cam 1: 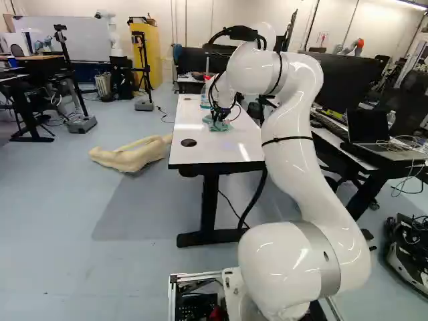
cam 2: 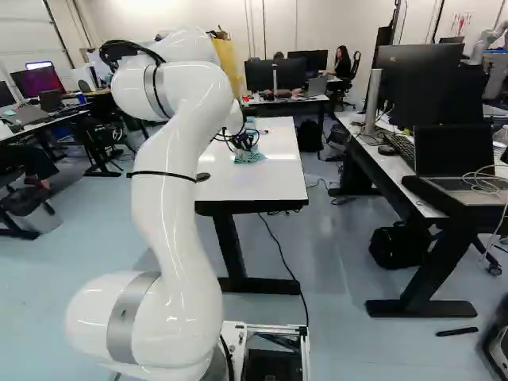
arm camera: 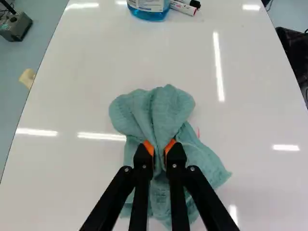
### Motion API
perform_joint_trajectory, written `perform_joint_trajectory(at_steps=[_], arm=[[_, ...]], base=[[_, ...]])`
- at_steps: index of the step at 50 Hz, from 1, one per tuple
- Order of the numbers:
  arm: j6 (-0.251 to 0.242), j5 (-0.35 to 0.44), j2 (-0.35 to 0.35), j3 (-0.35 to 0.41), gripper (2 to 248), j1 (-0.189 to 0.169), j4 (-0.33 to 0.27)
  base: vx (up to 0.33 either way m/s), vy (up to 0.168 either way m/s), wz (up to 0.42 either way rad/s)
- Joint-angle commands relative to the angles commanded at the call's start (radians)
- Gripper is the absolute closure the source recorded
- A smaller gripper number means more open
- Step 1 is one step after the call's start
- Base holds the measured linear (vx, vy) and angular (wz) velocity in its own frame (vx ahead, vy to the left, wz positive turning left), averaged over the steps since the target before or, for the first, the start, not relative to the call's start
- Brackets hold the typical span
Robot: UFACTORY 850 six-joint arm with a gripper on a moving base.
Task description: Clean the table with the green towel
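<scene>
In the left base view, my gripper (cam 1: pixel 219 116) is low over the white table (cam 1: pixel 224 152), at the green towel (cam 1: pixel 215 126). In the wrist view, the gripper (arm camera: pixel 160 148) is shut on a gathered fold of the bunched towel (arm camera: pixel 166 107), an orange pad on each side. The cloth spreads out ahead of the fingers and beneath them on the glossy tabletop (arm camera: pixel 72 86). A small red mark (arm camera: pixel 198 133) shows on the table right beside the towel; the cloth may cover more of it.
A bottle of blue liquid (arm camera: pixel 148 8) stands on the table ahead of the towel, with markers (arm camera: pixel 184 6) lying beside it. A round dark grommet (cam 1: pixel 188 142) sits at the table's near left. A desk with a laptop (cam 2: pixel 454 163) stands to the right. A beige mannequin part (cam 1: pixel 130 155) lies on the floor.
</scene>
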Motion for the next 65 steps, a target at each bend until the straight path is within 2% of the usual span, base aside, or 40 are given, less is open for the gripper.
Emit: perform_joint_trajectory(at_steps=[40, 53, 65], arm=[[0.0, 0.0, 0.083, 0.119, 206, 0.093, 0.0], [0.0, 0.0, 0.136, 0.194, 206, 0.097, 0.0], [0.0, 0.0, 0.171, 0.244, 206, 0.078, 0.0]], base=[[0.0, 0.0, 0.0], [0.0, 0.0, 0.0], [0.0, 0.0, 0.0]])
